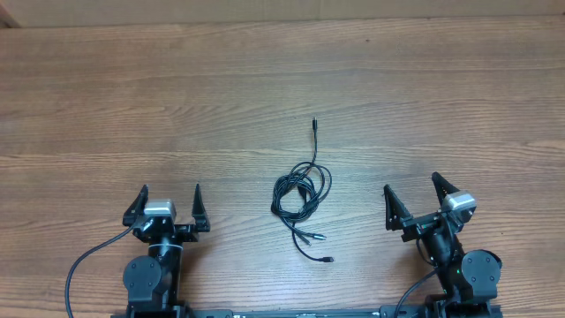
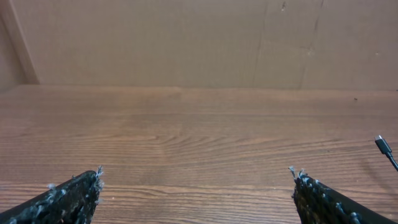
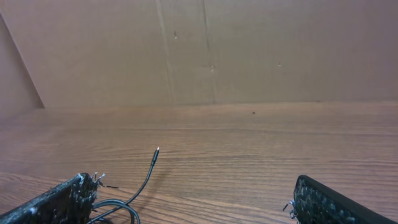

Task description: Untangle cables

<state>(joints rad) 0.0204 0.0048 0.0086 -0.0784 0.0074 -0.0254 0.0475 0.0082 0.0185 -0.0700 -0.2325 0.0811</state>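
Left gripper (image 1: 169, 190) and right gripper (image 1: 411, 183) are sitting wide open and empty, flanking the tangled cables (image 1: 300, 193), apparently readying a first grasp.

Even, warm, moderately bright light is spread from above across the brown wood-grain table (image 1: 265, 79). Only faint, soft shadows are cast just beside the thin black coiled cables (image 1: 300, 190). The overhead view is rendered sharply; both wrist views are softer, and the far tan cardboard wall (image 2: 186, 37) is slightly blurred.
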